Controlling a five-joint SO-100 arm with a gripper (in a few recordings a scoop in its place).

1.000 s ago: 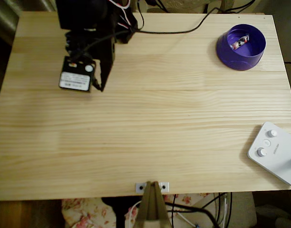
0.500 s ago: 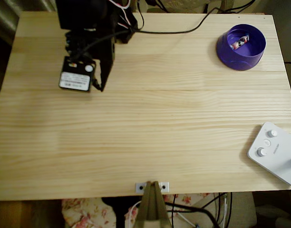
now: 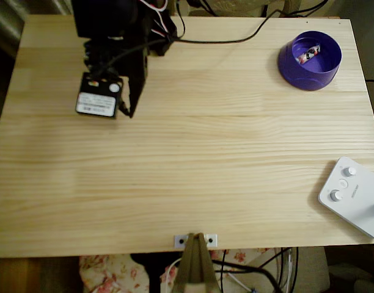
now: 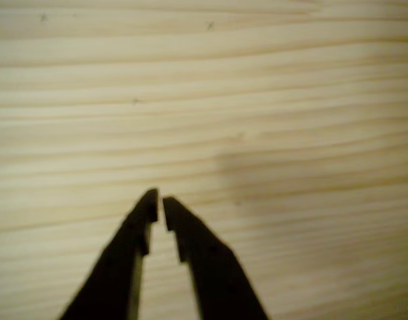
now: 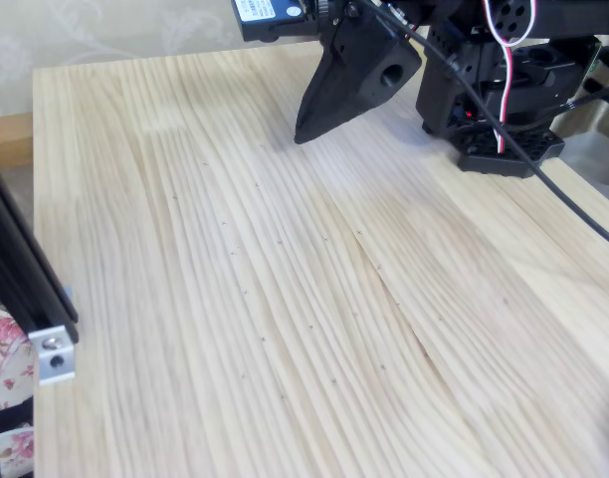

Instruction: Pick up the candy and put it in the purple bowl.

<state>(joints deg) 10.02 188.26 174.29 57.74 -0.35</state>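
Overhead view: candy (image 3: 308, 55) half-hidden inside purple bowl (image 3: 310, 60) (gripper (image 4: 157, 203) empty, nearly closed).

Overhead looks straight down – wrist close, fixed oblique – sharing table (image 3: 193, 152).

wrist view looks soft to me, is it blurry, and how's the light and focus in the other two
Wrist view: gripper fingertips and wood grain both soft, a faint shadow right of the tips. Overhead view: warm, dim light, the purple bowl glossy, the candy small but readable. Fixed view: table sharp mid-frame, blurring toward the near edge.
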